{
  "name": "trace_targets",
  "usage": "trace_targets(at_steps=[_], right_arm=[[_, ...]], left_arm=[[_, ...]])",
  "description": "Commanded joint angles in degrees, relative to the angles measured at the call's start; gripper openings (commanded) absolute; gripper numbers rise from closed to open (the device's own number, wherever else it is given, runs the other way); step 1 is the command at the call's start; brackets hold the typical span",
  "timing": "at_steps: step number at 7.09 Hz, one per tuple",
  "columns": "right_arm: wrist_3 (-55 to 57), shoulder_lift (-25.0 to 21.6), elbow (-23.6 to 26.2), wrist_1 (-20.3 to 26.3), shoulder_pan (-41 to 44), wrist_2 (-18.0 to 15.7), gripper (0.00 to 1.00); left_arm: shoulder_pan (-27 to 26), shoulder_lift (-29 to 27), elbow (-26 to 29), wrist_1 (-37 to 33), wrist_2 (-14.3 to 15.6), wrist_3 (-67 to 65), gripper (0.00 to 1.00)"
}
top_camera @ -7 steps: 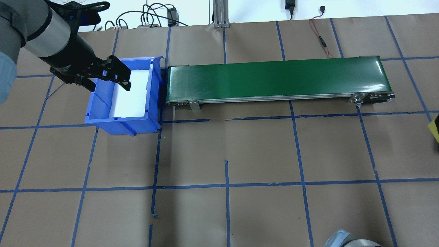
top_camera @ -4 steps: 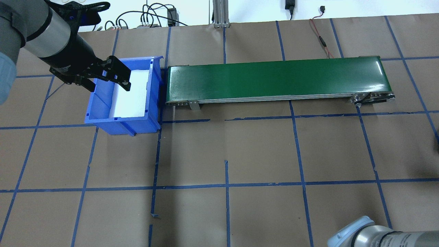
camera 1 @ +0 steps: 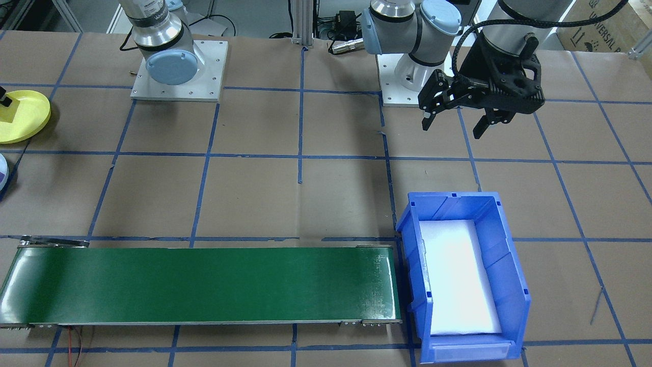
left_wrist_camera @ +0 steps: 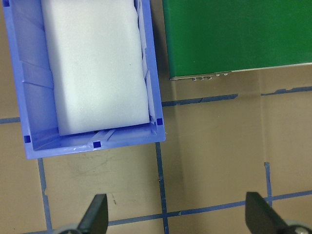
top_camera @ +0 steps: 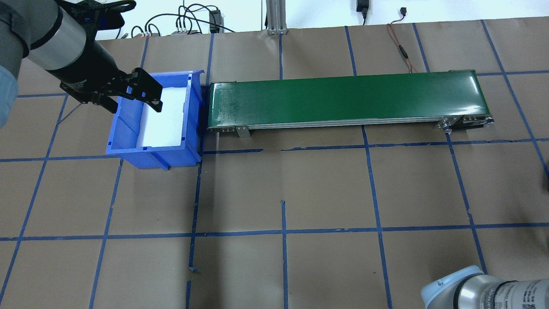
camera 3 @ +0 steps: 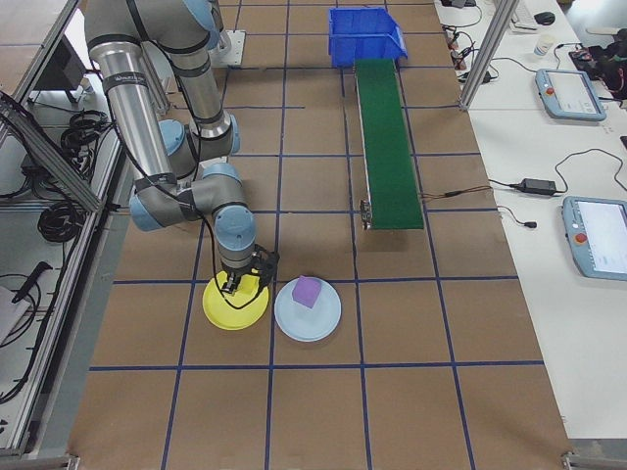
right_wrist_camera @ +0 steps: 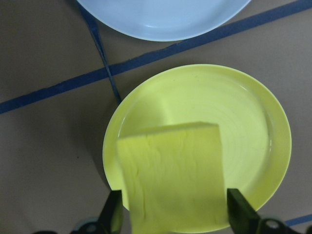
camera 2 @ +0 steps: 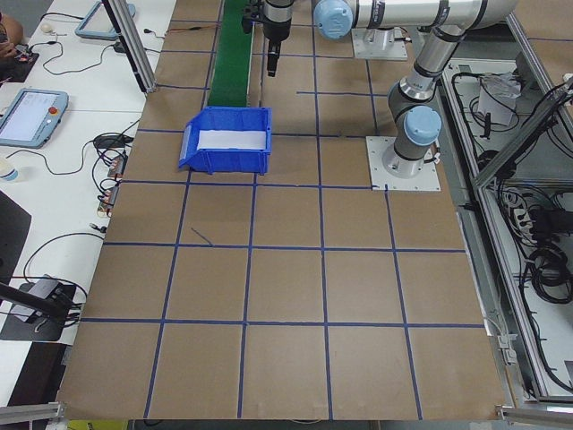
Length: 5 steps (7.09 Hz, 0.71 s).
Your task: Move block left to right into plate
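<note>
A yellow block [right_wrist_camera: 170, 175] sits between the fingers of my right gripper [right_wrist_camera: 175, 214], which is opening to release it. The block is directly over the yellow plate [right_wrist_camera: 243, 122]; I cannot tell whether it touches the plate. The exterior right view shows the same gripper [camera 3: 240, 284] low over that plate [camera 3: 220, 311]. In the front-facing view the plate [camera 1: 30, 120] is at the far left edge. My left gripper [top_camera: 135, 101] hangs open and empty above the blue bin's [top_camera: 128, 124] near-left edge, its fingers [left_wrist_camera: 95, 214] spread wide.
A light blue plate [camera 3: 323, 318] carrying a purple block [camera 3: 308, 292] lies beside the yellow plate. White foam [top_camera: 165, 113] lines the blue bin. A long green conveyor belt [top_camera: 343, 98] runs from the bin toward the right. My right arm's elbow [top_camera: 472, 292] shows at the bottom right.
The yellow block left the overhead view's right edge. My right arm's elbow swung further into the bottom right corner. My left gripper stayed about where it was.
</note>
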Motion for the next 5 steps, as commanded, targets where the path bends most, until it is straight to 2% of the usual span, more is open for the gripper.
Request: trace_targets(at_steps=[1,2,3,4,5], right_arm=[[0.45,-0.71,-0.28,0.39,1.17,0.12,1.00],[2.37,-0.98,-0.98,-0.56,6.31,1.25,1.00],[13.18,-0.46,-5.16,-0.31,16.89,4.22,1.00],[19.90,-0.71,-8.69,0.74,27.18,4.34,1.00],[29.45,-0.98,-9.51,3.18,36.50,4.69,1.00]], left_arm=[[-0.09,-0.08,-0.11,0.00,-0.09,0.00,1.00],[-0.18,-0.08,-0.20,0.00,-0.09,-0.08,1.00],[-0.10,-0.08,-0.20,0.00,-0.09,-0.08,1.00],[-0.09,-0.08,-0.28,0.00,-0.09,-0.08,1.00],[-0.09,-0.08,-0.28,0.00,-0.17,-0.08,1.00]])
